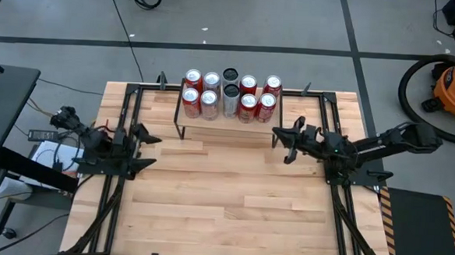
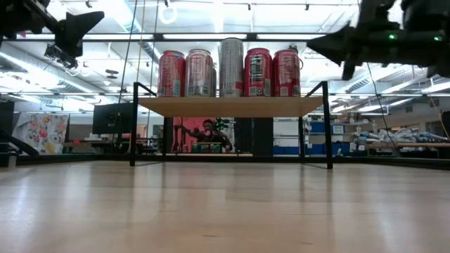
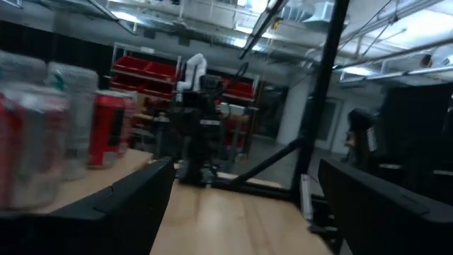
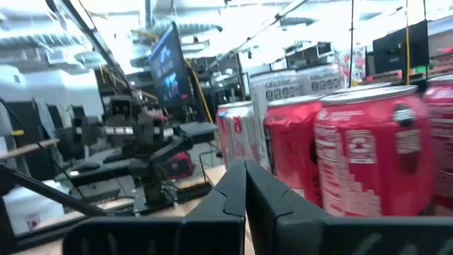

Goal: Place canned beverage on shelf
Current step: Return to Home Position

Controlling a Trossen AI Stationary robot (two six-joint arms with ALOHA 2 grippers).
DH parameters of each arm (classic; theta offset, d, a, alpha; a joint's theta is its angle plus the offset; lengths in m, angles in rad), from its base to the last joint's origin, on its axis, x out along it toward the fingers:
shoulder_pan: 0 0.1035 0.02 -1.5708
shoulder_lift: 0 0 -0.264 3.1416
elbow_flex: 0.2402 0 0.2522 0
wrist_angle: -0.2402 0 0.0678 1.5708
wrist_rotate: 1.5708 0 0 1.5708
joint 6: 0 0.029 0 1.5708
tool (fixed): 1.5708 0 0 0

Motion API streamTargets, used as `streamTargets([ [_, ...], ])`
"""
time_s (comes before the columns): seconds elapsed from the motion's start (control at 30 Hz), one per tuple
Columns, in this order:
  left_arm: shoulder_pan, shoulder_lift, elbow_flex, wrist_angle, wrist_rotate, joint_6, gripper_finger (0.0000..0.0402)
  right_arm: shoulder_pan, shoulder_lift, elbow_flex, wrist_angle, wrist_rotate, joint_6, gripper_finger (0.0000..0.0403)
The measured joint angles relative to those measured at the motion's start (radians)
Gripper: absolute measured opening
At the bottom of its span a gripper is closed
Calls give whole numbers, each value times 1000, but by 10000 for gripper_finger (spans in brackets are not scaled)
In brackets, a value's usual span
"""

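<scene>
Cans (image 2: 258, 70) on shelf (image 2: 232, 106): likely full, hefty, thin-walled, slick; I'd take them mid-body. My left tool (image 3: 245, 170): released, left of shelf. My right tool (image 4: 245, 170): clenched empty, right of shelf.

Both arms hover level: the left pincer (image 3: 245, 170) spread wide, the right pincer (image 4: 245, 171) pressed together.

the shelf (image 2: 228, 106), a low rack with a light wood plank top on thin black legs, stands level on the counter (image 1: 231, 198), beyond and between the left claw (image 1: 154, 151) and right claw (image 1: 283, 144), nearer the right one. ten cans (image 1: 247, 105) stand upright on its plank in two close rows of five, mostly red, with a taller silver can (image 2: 230, 67) in the middle.
</scene>
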Motion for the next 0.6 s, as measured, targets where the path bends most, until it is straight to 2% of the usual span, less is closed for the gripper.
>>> streamTargets([
  [0.17,0,0,-59,44,22,-48,362,-33,-77,-94,72,-68,24,8],
  [0.4,0,2,-68,42,93,-64,362,-68,-118,-95,40,-156,60,8],
  [0.6,0,2,-68,-51,100,-113,362,-72,-94,-95,21,-131,98,8],
])
